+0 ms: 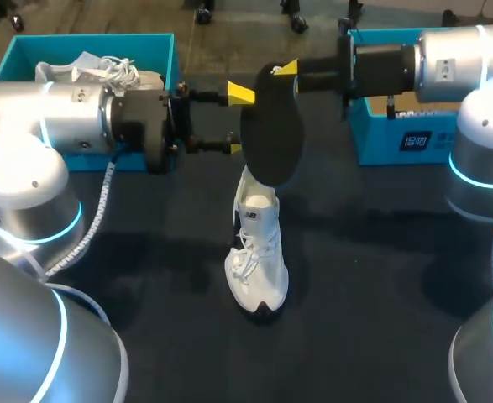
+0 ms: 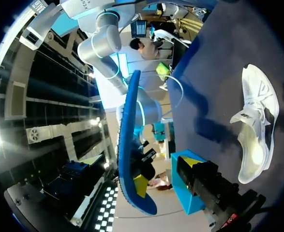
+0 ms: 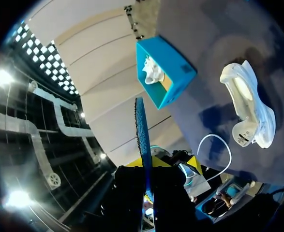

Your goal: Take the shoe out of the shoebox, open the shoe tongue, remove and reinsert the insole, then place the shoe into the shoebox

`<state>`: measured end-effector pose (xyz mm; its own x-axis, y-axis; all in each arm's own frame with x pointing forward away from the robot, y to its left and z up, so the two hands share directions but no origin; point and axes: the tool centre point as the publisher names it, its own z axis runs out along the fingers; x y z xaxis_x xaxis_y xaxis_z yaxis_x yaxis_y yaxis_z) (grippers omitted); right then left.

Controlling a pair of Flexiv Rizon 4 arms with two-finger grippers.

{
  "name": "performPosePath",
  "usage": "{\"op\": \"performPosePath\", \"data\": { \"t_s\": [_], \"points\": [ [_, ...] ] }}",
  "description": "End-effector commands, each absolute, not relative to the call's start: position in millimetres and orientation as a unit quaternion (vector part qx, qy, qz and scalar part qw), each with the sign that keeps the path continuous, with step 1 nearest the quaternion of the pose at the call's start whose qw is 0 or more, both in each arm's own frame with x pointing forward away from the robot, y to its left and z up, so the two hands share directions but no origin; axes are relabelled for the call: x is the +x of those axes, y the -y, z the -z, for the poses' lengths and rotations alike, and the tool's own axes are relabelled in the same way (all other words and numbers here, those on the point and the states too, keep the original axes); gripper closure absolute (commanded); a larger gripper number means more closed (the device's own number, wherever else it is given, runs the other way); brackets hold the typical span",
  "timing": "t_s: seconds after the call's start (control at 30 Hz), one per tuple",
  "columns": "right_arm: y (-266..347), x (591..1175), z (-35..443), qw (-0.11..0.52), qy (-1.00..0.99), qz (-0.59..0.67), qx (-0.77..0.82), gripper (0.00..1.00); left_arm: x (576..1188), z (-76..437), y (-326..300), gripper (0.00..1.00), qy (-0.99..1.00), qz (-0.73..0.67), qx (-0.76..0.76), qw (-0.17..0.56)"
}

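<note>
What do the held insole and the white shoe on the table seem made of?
The insole is probably foam with a fabric face: thin, matte, blue on one side, dark on the other. The shoe has a white upper, apparently mesh or synthetic textile, woven laces, and a dark rubber-like toe edge.

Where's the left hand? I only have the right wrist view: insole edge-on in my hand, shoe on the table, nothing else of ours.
Observer: Head view has the left hand open, with its tips at the edge of the insole and its fingers not closed on it. I can't tell whether they touch it.
Operator: Is the insole lined up with the shoe?
Observer: Roughly. In the head view it hangs from the right hand, and its lower end overlaps the heel end of the shoe. The shoe stands on its sole, toe towards the robot. How high the insole is above it I can't judge.
</note>
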<state>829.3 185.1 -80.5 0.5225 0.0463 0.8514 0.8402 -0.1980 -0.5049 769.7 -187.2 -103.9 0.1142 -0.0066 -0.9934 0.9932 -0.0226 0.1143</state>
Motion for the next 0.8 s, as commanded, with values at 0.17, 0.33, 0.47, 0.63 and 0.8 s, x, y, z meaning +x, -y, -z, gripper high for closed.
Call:
{"op": "performPosePath", "data": {
  "t_s": [0.17,0.33,0.47,0.63,0.8],
  "points": [
    [-201,831,90,0.554,0.321,0.362,-0.678,1.0,774,103,201,0.1,-0.46,0.482,0.526,0.529],
    [-203,832,92,0.554,0.319,0.363,-0.678,1.0,770,106,204,0.57,-0.457,0.487,0.526,0.526],
    [-204,831,93,0.555,0.318,0.362,-0.678,1.0,770,108,205,0.88,-0.458,0.489,0.525,0.525],
    [-207,830,94,0.554,0.32,0.362,-0.678,1.0,771,110,206,1.0,-0.461,0.491,0.522,0.523],
    [-206,827,96,0.541,0.324,0.372,-0.681,0.49,768,109,201,1.0,-0.461,0.498,0.521,0.518]
  ]
}}
